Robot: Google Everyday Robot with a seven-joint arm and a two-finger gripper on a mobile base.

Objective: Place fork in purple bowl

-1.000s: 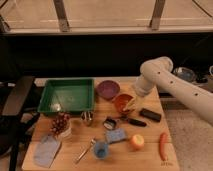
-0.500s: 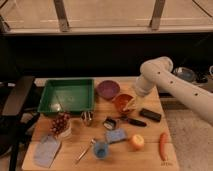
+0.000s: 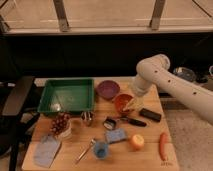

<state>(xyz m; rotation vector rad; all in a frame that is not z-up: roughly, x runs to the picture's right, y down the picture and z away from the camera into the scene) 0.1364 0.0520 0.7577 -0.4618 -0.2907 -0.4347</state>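
Note:
The slim silvery fork lies on the wooden table near its front edge, just left of the small blue cup. The dull purple bowl stands at the back middle, right of the green tray. My gripper hangs at the end of the white arm, high over the right rim of the orange-red bowl. It is to the right of and in front of the purple bowl, and far from the fork.
A green tray stands at the back left. Grapes, a metal cup, a black-handled utensil, a black block, a blue sponge, an orange fruit, a carrot and a bluish cloth lie around.

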